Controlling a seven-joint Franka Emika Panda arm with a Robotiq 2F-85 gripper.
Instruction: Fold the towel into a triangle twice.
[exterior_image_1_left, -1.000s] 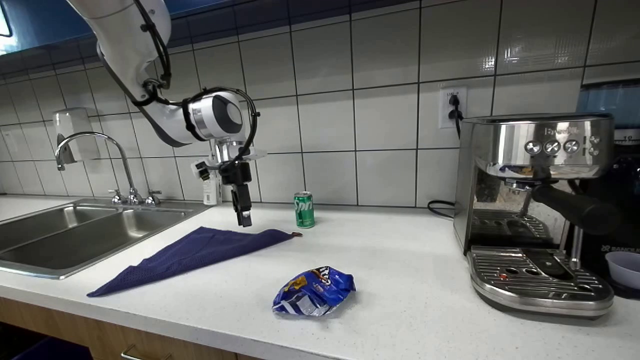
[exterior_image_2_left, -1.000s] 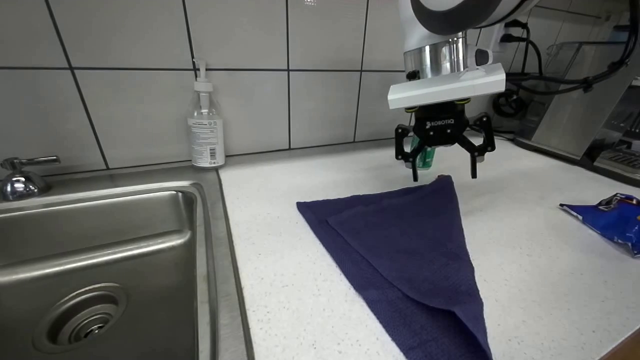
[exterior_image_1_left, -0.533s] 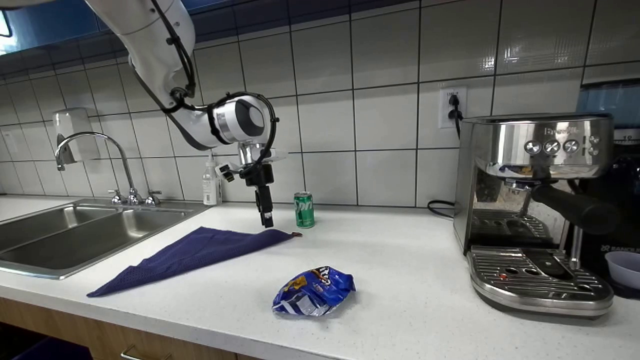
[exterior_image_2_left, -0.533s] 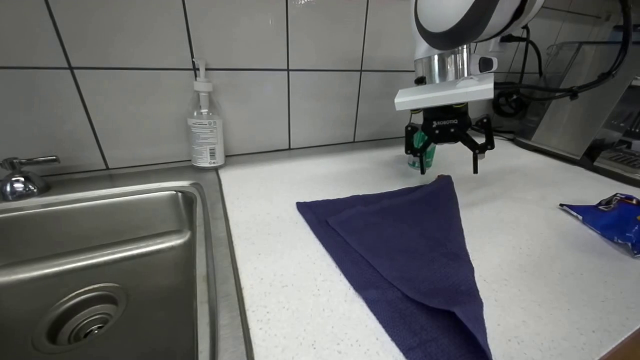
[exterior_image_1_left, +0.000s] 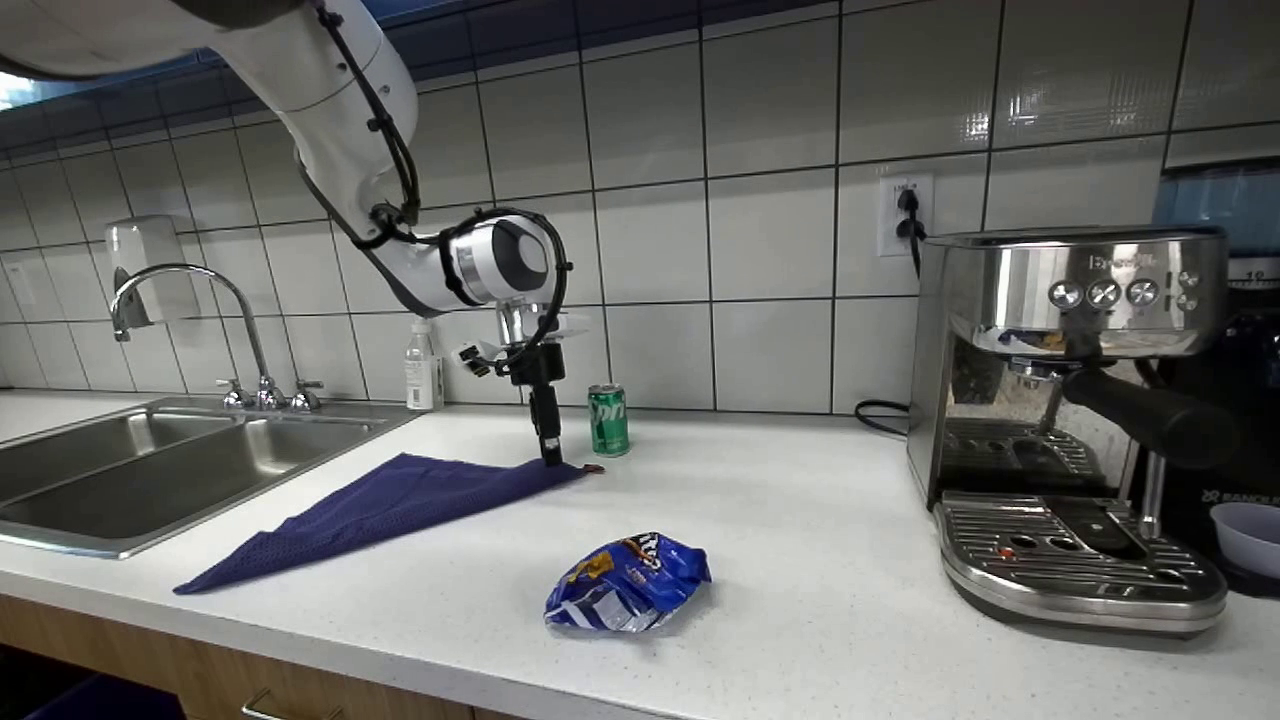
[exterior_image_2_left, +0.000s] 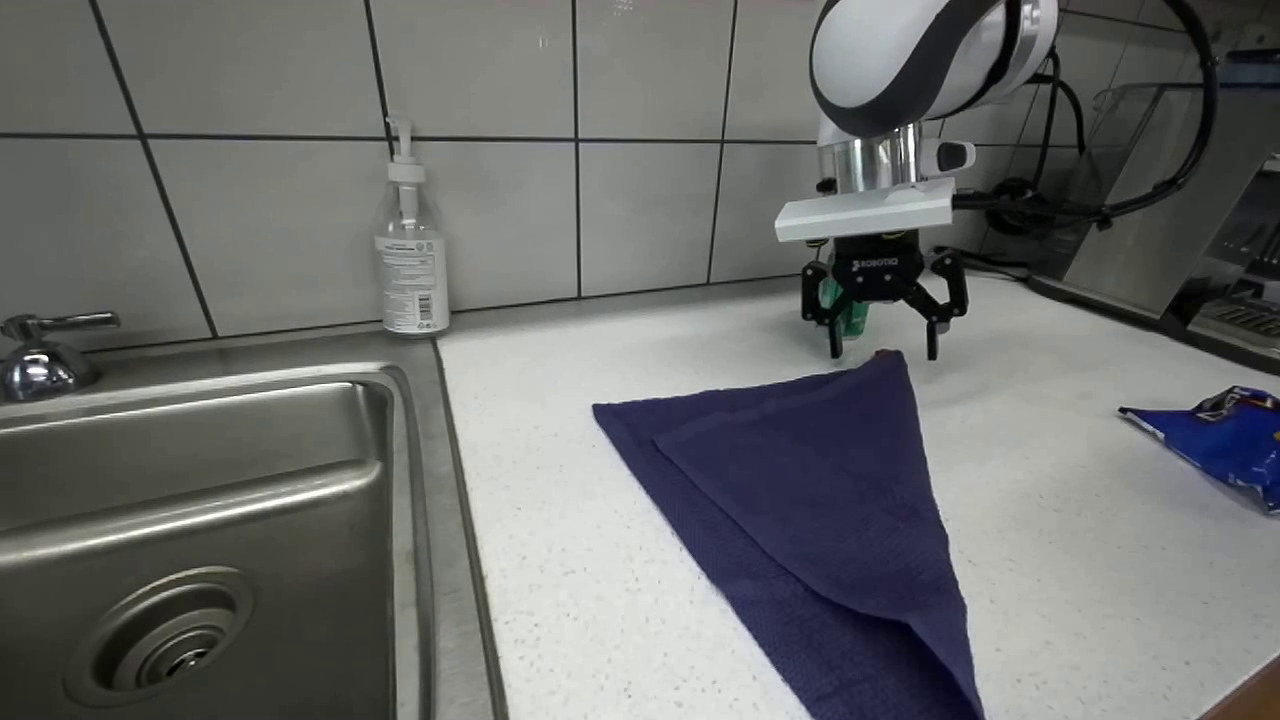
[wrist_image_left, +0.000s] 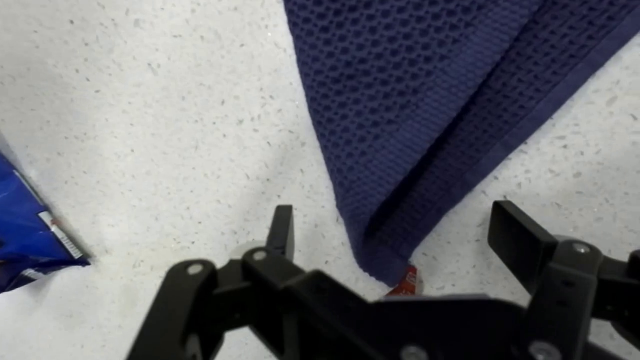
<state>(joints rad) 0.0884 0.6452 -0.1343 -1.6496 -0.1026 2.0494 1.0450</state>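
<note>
On the counter (exterior_image_1_left: 800, 510), the towel (exterior_image_1_left: 400, 505) stretches left of the tool (exterior_image_1_left: 551, 460) in an exterior view, seemingly folded once, its tagged corner (wrist_image_left: 382, 260) between the tool's parted fingers (wrist_image_left: 520, 245). The second fold seems due: pinch that corner, then carry it leftwards. The arm (exterior_image_1_left: 345, 110) slopes in from upper left, tool pointing down.
</note>
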